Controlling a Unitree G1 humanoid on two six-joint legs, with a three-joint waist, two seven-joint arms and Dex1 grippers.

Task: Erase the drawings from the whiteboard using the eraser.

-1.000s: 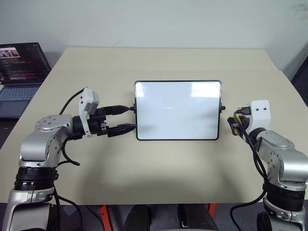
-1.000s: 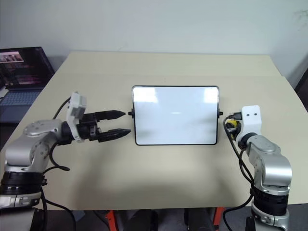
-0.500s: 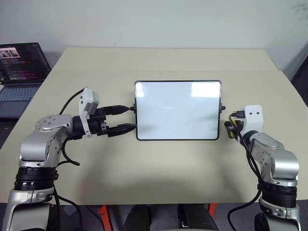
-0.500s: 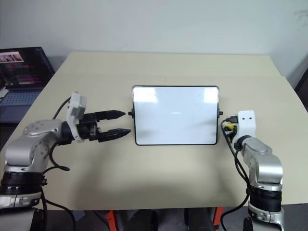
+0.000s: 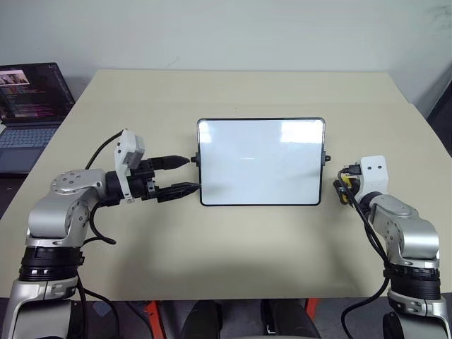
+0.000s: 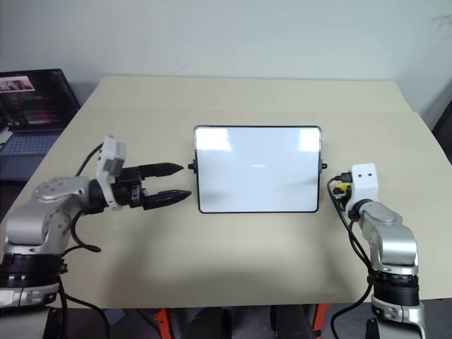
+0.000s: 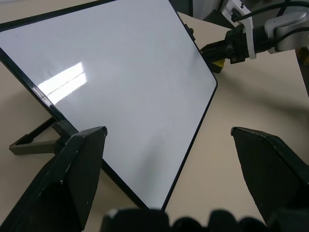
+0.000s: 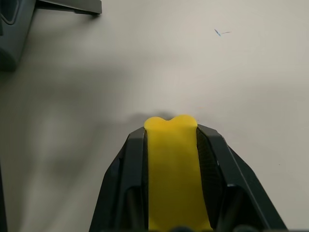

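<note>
Table layout, seen from the robot's head.
The whiteboard [image 5: 260, 162] stands at the middle of the table [image 5: 233, 88]. The left gripper [image 5: 186, 174] lies just beside its left edge. The right gripper [image 6: 339, 192], with the eraser [image 8: 174, 169] between its fingers, lies near its right edge. A laptop [image 5: 30, 113] sits far left, beside the table.

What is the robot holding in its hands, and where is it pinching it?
The right gripper pinches the yellow eraser by its two long sides. The left gripper is open and holds nothing.
</note>
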